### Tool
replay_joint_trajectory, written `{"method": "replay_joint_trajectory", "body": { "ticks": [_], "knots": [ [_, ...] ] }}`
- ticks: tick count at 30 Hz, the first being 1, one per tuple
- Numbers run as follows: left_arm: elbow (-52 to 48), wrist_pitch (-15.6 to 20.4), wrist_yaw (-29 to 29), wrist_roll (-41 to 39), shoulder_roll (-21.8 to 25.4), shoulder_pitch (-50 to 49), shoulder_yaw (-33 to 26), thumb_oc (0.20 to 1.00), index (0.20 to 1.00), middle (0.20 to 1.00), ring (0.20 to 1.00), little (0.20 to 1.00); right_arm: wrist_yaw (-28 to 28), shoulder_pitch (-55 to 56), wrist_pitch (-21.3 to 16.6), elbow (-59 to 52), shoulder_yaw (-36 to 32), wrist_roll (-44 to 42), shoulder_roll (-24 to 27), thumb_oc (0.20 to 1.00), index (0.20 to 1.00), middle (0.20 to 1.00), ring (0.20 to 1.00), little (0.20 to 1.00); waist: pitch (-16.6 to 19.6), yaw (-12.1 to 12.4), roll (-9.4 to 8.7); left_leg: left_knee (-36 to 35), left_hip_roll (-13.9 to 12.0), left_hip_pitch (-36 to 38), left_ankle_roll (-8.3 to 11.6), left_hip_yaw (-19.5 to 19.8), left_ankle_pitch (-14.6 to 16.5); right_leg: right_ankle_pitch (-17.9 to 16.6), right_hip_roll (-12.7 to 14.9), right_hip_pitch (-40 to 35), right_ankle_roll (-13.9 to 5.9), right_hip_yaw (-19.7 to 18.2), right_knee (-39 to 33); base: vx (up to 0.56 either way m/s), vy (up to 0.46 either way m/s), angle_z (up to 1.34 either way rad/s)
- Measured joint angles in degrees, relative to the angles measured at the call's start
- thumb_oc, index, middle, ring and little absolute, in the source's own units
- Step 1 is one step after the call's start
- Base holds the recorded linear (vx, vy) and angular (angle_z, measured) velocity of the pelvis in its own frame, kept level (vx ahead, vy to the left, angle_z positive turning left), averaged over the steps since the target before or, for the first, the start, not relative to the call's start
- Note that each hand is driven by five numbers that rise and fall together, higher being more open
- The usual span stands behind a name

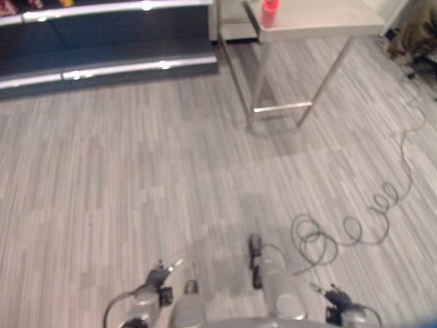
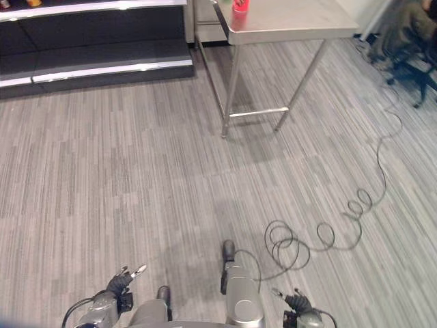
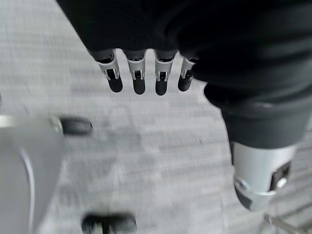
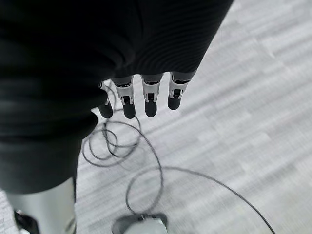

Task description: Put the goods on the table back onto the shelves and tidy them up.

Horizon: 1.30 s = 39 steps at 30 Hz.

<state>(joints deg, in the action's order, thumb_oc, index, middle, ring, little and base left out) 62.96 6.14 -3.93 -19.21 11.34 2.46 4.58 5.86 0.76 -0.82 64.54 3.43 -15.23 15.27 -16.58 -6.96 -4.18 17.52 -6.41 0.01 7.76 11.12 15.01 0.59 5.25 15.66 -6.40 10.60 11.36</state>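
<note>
A red item (image 1: pixel 270 12) stands at the near left corner of a steel table (image 1: pixel 328 24), far ahead and to the right. Dark shelves (image 1: pixel 102 41) with bright front edges run along the far left, and a few goods (image 2: pixel 33 3) sit on the upper board. My left hand (image 3: pixel 136 78) hangs low at my side over the floor, fingers straight and holding nothing. My right hand (image 4: pixel 141 100) hangs the same way on the other side, fingers straight and empty. Both hands are far from the table and the shelves.
Grey plank floor (image 1: pixel 136 178) stretches between me and the shelves and table. The table's thin legs and crossbar (image 1: pixel 281 108) stand ahead to the right. A person on a wheeled chair (image 2: pixel 410 34) sits at the far right.
</note>
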Motion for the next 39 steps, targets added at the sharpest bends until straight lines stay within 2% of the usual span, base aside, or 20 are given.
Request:
{"method": "replay_joint_trajectory", "body": {
  "ticks": [4, 6, 9, 12, 15, 16, 17, 20, 23, 25, 26, 27, 29, 30, 32, 33, 34, 37, 38, 39],
  "knots": [
    [0.01, 0.15, 0.64, -0.45, -1.17, 0.66, -0.13, 1.0, 1.0, 1.0, 1.0, 1.0, -0.01, -0.72, -0.81, -0.04, -0.44, -0.72, 1.2, 1.0, 1.0, 1.0, 1.0, 1.0, 0.75, -0.46, 2.47, 9.99, -0.42, -0.44, 1.53, 2.85, -4.36, 0.98, -3.53, -4.6, 8.59, 2.8, -0.44, 0.49, -0.263, 0.28],
    [0.02, -0.11, 0.8, -0.65, -1.0, -0.3, -0.76, 1.0, 1.0, 1.0, 1.0, 1.0, -0.23, -2.41, -1.15, -0.18, -1.67, -1.35, 0.63, 1.0, 1.0, 1.0, 1.0, 1.0, 0.92, 0.45, 2.84, 21.52, -1.65, -4.17, 3.06, 0.33, -10.9, 1.92, -5.9, -9.11, 9.3, 1.91, -2.82, 0.46, -0.29, -0.09],
    [-0.08, -0.55, 0.84, -0.9, -0.31, -1.69, -0.62, 1.0, 1.0, 1.0, 1.0, 1.0, -0.2, -2.52, -1.43, -0.34, -1.41, -2.16, -0.06, 1.0, 1.0, 1.0, 1.0, 1.0, 1.55, 1.34, 1.58, 29.63, -2.54, -6.57, 0.17, -3.99, -20.44, 1.22, -6.15, -13.75, 11.82, 1.48, -4.7, 0.35, -0.12, -0.12],
    [-0.92, -0.53, 0.82, -1.62, 0.15, -1.96, -0.65, 1.0, 1.0, 1.0, 1.0, 1.0, -0.19, -4.15, -1.05, 0.21, -0.25, -2.88, -0.55, 1.0, 1.0, 1.0, 1.0, 1.0, 0.85, 3.31, 0.21, 32.22, -1.51, -10.18, -1.08, -7.75, -15.92, 2.83, -5.6, -17.82, 13.37, -0.46, -7.54, 0.47, 0.046, -0.11],
    [-2.26, -0.23, 0.75, -2.25, 0.53, -2.1, -0.77, 1.0, 1.0, 1.0, 1.0, 1.0, -0.31, -4.69, -0.99, 0.16, 0.62, -2.86, -0.92, 1.0, 1.0, 1.0, 1.0, 1.0, 0.72, 5.7, 0.14, 13.28, -0.41, -11.55, -0.74, -10.44, -11.97, 2.59, -5.67, -21.53, 10.59, -2.39, -10.75, 0.52, 0.202, -0.28],
    [-2.26, -0.22, 0.75, -2.24, 0.53, -2.09, -0.74, 1.0, 1.0, 1.0, 1.0, 1.0, -0.31, -4.68, -0.99, 0.16, 0.61, -2.86, -0.93, 1.0, 1.0, 1.0, 1.0, 1.0, 0.73, 5.69, 0.14, 12.75, -0.38, -11.53, -0.75, -10.43, -11.99, 2.42, -5.67, -21.53, 10.87, -2.36, -10.79, 0.51, 0.179, -0.32],
    [-2.3, -0.25, 0.7, -2.16, 0.47, -1.77, -0.62, 1.0, 1.0, 1.0, 1.0, 1.0, -0.3, -5.65, -1.05, 0.01, 0.98, -2.71, -0.41, 1.0, 1.0, 1.0, 1.0, 1.0, 0.81, 5.98, 1.76, -0.84, 0.68, -12.18, -0.14, -9.63, -13.85, 2.86, -6.32, -23.82, 9.34, -3.18, -13.03, 0.49, 0.184, -0.19],
    [-0.73, -0.35, 0.66, -2.13, 0.09, -2.33, -0.57, 1.0, 1.0, 1.0, 1.0, 1.0, -0.28, -4.99, -0.96, 1.68, 0.82, -2.06, 0.03, 1.0, 1.0, 1.0, 1.0, 1.0, 0.92, 6.16, 3.31, -17.55, 2.01, -13.35, 0.55, -5.85, -19.58, 3.09, -6.83, -27.87, 8.12, -4.25, -16.41, 0.37, 0.175, -0.35],
    [1.56, -0.44, 0.68, -2.08, -0.01, -2.91, -0.55, 1.0, 1.0, 1.0, 1.0, 1.0, -0.38, -4.11, -0.72, 2.86, 0.41, -0.74, 0.44, 1.0, 1.0, 1.0, 1.0, 1.0, 1.43, 6.29, 4.45, -16.56, 1.91, -15.32, 0.45, -5.28, -20.47, 6.03, -6.25, -30.14, 6.7, -6.19, -16.2, 0.42, 0.299, -0.37],
    [2.94, -0.56, 0.8, -2.02, 0.02, -4.02, -0.67, 1.0, 1.0, 1.0, 1.0, 1.0, -0.45, -1.57, -0.56, 3.31, 0.26, 0.41, 0.56, 1.0, 1.0, 1.0, 1.0, 1.0, 2.68, 6.8, 2.93, -14.0, 4.27, -13.4, -1.36, -7.09, -24.88, 9.55, -2.08, -33.58, 3.45, -8.42, -15.52, 0.52, 0.394, -0.61],
    [3.08, -0.52, 0.75, -2.01, 0.79, -3.35, -0.87, 1.0, 1.0, 1.0, 1.0, 1.0, -0.62, -1.27, -0.41, 4.06, 0.2, 0.79, -0.02, 1.0, 1.0, 1.0, 1.0, 1.0, 2.83, 6.88, 1.41, -12.94, 6.46, -12.42, -4.59, -8.84, -22.8, 10.32, 0.56, -33.06, 2.5, -8.55, -11.99, 0.42, 0.311, -0.35],
    [3.28, -0.46, 0.76, -2.0, 0.91, -3.38, -0.77, 1.0, 1.0, 1.0, 1.0, 1.0, -0.7, -1.09, -0.2, 4.03, -0.07, 1.01, -0.24, 1.0, 1.0, 1.0, 1.0, 1.0, 2.87, 6.86, 1.57, -13.09, 6.73, -11.62, -6.34, -9.1, -24.0, 11.23, 1.3, -32.07, 1.91, -8.24, -8.44, 0.4, 0.33, -0.26],
    [3.24, -0.18, 0.76, -1.74, 1.58, -2.23, -0.69, 1.0, 1.0, 1.0, 1.0, 1.0, -1.28, -0.2, 0.38, 2.87, -0.38, 1.56, -1.18, 1.0, 1.0, 1.0, 1.0, 1.0, 3.21, 6.55, 1.4, -13.87, 8.32, -8.43, -8.24, -9.82, -22.2, 12.32, 4.0, -27.21, 0.2, -8.67, 6.2, 0.22, 0.228, -0.1],
    [3.14, 0.26, 0.79, -1.46, 2.48, -1.81, -0.41, 1.0, 1.0, 1.0, 1.0, 1.0, -1.59, 0.11, 0.25, 2.27, -0.54, 1.6, -1.78, 1.0, 1.0, 1.0, 1.0, 1.0, 3.93, 6.03, 0.63, -13.12, 10.72, -6.83, -10.07, -10.21, -19.66, 11.3, 7.57, -22.55, -0.23, -10.15, 18.51, 0.28, 0.324, 0.03],
    [3.18, 0.25, 0.88, -0.23, 2.83, -1.14, 0.07, 1.0, 1.0, 1.0, 1.0, 1.0, -1.62, 0.18, 0.32, 1.95, -0.85, 1.6, -1.82, 1.0, 1.0, 1.0, 1.0, 1.0, 4.43, 5.47, 0.31, -13.33, 12.91, -5.34, -11.46, -10.09, -18.9, 10.31, 11.17, -19.75, -0.43, -11.26, 25.84, 0.35, 0.344, 0.2],
    [2.78, 0.19, 0.86, 0.24, 2.96, -0.55, 0.04, 1.0, 1.0, 1.0, 1.0, 1.0, -1.58, 0.2, 0.35, 1.55, -1.65, 1.57, -1.82, 1.0, 1.0, 1.0, 1.0, 1.0, 4.28, 5.17, 0.49, -12.52, 13.66, -4.74, -14.58, -10.2, -16.85, 7.57, 12.4, -17.48, 0.48, -12.21, 29.18, 0.31, 0.167, -0.01],
    [3.36, -0.03, 0.84, 0.56, 3.43, -1.01, 0.34, 1.0, 1.0, 1.0, 1.0, 1.0, -1.55, -0.24, 0.2, 0.9, -2.21, 1.56, -2.06, 1.0, 1.0, 1.0, 1.0, 1.0, 4.24, 5.67, 0.98, -12.47, 13.8, -3.34, -14.43, -11.23, -16.86, 5.72, 14.69, -14.65, 1.54, -11.29, 33.77, 0.2, 0.092, -0.17],
    [2.45, -0.31, 0.71, 0.65, 3.87, -1.9, 0.55, 1.0, 1.0, 1.0, 1.0, 1.0, -1.57, -0.48, -0.05, 0.17, -1.93, 1.56, -1.65, 1.0, 1.0, 1.0, 1.0, 1.0, 4.04, 5.31, 2.98, -13.14, 12.41, -0.71, -15.81, -11.75, -13.45, 6.67, 13.94, -10.37, -0.27, -9.1, 28.29, 0.34, 0.109, -0.37],
    [2.42, -0.43, 0.68, 0.66, 4.01, -2.04, 0.91, 1.0, 1.0, 1.0, 1.0, 1.0, -1.56, -0.94, -0.01, 0.17, -2.1, 1.55, -1.57, 1.0, 1.0, 1.0, 1.0, 1.0, 3.81, 5.23, 3.53, -14.0, 11.33, -0.14, -15.79, -12.08, -13.39, 8.94, 12.34, -8.65, -0.25, -6.47, 23.7, 0.28, 0.032, -0.41],
    [2.26, -0.54, 0.86, 0.67, 3.87, -1.95, 1.07, 1.0, 1.0, 1.0, 1.0, 1.0, -1.51, -1.14, -0.01, -0.2, -1.75, 1.47, -1.46, 1.0, 1.0, 1.0, 1.0, 1.0, 3.29, 3.31, 3.8, -15.12, 9.81, 0.59, -15.28, -12.14, -13.84, 9.19, 7.74, -5.64, 0.3, -3.42, 16.05, 0.28, 0.034, -0.33]
  ]
}}
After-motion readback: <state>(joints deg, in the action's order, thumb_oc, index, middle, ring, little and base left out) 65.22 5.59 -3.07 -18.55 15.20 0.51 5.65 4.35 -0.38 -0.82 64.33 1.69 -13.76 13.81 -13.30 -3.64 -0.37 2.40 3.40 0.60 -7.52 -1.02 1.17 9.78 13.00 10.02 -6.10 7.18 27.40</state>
